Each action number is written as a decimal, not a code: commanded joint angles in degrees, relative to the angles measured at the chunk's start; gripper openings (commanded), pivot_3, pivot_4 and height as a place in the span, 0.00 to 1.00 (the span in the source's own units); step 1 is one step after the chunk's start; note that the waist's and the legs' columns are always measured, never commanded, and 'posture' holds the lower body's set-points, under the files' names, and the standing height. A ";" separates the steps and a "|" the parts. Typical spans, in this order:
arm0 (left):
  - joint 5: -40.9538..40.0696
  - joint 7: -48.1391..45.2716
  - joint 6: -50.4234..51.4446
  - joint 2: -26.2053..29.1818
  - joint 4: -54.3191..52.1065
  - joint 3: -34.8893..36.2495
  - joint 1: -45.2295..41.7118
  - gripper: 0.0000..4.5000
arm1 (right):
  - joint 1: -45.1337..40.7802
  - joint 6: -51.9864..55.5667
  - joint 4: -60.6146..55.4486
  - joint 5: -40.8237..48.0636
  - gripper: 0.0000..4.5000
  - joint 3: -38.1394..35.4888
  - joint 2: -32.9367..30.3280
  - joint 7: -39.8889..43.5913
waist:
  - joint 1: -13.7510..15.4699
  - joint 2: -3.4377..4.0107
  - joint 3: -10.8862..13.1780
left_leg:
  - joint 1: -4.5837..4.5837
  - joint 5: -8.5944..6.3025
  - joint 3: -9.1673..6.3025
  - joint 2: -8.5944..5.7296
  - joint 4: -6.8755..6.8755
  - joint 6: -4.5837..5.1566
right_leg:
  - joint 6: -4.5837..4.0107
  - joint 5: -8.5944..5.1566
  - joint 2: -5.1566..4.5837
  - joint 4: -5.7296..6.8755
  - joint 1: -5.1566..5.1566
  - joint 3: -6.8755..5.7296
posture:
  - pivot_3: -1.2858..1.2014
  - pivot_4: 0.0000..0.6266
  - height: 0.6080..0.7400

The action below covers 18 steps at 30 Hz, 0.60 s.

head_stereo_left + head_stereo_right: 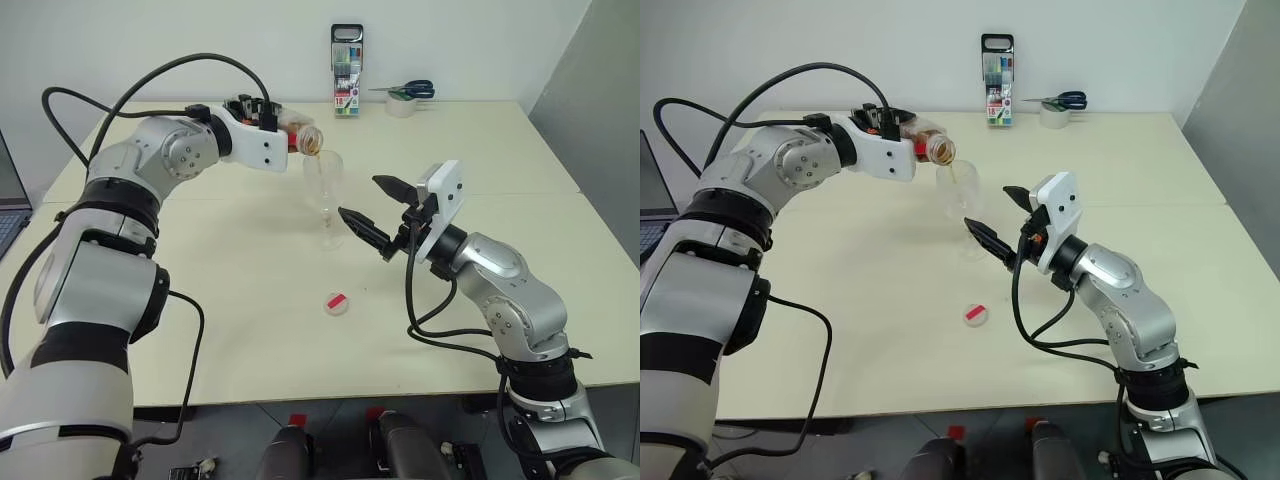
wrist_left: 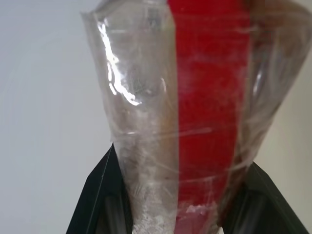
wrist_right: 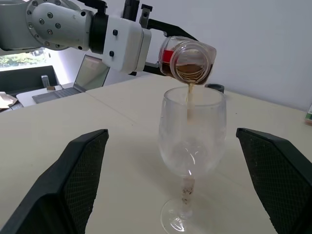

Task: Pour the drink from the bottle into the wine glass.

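Above the wine glass (image 3: 191, 141) | left gripper (image 1: 262, 113) clamped the tipped bottle (image 3: 187, 60), drink (image 3: 189, 100) streaming in | bowl nearly empty | right gripper (image 1: 378, 210) gaped wide beside it

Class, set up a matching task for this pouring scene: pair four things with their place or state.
1. bottle
2. wine glass
3. cap
4. scissors

a. lying on the table nearer the robot than the glass
b. tilted in the left gripper, pouring
c. upright under the stream
d. at the far table edge, on a tape roll

Pairs: 1-b, 2-c, 3-a, 4-d
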 commanded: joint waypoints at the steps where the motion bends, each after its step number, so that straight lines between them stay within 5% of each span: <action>1: 0.35 2.20 -0.31 1.39 -0.12 0.03 -3.51 0.38 | -0.10 -0.49 -2.14 0.37 1.00 -1.34 -0.09 0.06 | 0.00 0.00 0.00 | 0.00 0.00 0.01 0.00 0.00 0.00 | 0.00 0.00 0.00 0.00 0.00 0.01 | 0.52 0.24 1.00; 18: 3.40 5.18 -0.19 1.85 1.73 -2.57 -5.28 0.38 | -0.26 -0.82 -1.44 -0.10 1.00 -1.18 -0.28 0.21 | 0.00 0.00 0.00 | 0.00 0.00 0.09 -0.01 0.01 0.01 | 0.00 0.00 0.00 0.01 0.00 0.00 | 0.52 0.24 1.00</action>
